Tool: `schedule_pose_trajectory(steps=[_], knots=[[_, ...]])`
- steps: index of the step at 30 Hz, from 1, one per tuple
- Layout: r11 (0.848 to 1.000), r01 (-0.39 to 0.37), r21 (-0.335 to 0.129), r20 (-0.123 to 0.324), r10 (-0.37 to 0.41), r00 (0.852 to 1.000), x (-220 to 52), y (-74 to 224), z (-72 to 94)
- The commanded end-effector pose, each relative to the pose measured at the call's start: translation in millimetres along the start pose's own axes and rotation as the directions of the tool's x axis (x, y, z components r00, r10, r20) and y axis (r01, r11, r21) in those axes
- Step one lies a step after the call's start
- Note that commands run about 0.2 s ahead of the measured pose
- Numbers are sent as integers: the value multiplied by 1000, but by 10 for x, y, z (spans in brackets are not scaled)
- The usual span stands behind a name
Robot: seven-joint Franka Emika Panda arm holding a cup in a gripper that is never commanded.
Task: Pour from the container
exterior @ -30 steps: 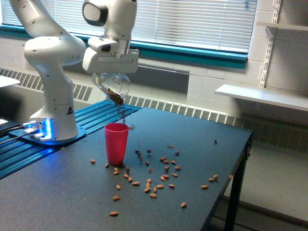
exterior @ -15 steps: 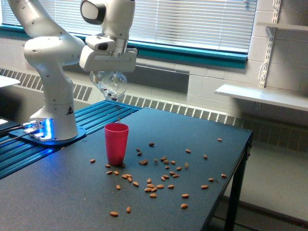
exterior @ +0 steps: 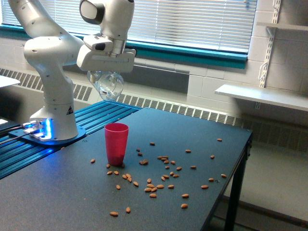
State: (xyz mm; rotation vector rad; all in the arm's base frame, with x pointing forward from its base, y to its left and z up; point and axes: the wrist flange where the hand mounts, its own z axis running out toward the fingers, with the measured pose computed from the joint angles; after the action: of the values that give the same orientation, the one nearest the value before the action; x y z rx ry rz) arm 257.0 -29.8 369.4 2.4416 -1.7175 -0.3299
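Red cup [exterior: 116, 143] upright on dark table [exterior: 62, 202]; almonds [exterior: 160, 173] scattered beside it.

Red cup [exterior: 116, 143] upright on the dark table [exterior: 57, 192], almonds [exterior: 159, 173] scattered beside it, open air above the cup, robot base [exterior: 53, 120] behind.

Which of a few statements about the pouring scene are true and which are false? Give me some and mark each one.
1. The hand holds the clear container tipped over in the air. True.
2. The red cup lies on its side. False: it stands upright on the dark table.
3. Almonds lie scattered on the table, mostly toward the exterior view's right of the red cup. True.
4. The container is visibly full of almonds. False: it looks empty.
5. The container rests on the red cup's rim. False: it hangs well above it, not touching.
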Motion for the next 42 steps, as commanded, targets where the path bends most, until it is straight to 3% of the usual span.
schedule_pose_trajectory(steps=[1,28,32,42], knots=[[1000,-18,-15,6,18,1000,21,18,26],[999,22,-50,71,-19,997,99,43,20],[999,26,-44,64,-23,998,163,37,21],[998,57,38,24,-58,998,378,-78,2]])
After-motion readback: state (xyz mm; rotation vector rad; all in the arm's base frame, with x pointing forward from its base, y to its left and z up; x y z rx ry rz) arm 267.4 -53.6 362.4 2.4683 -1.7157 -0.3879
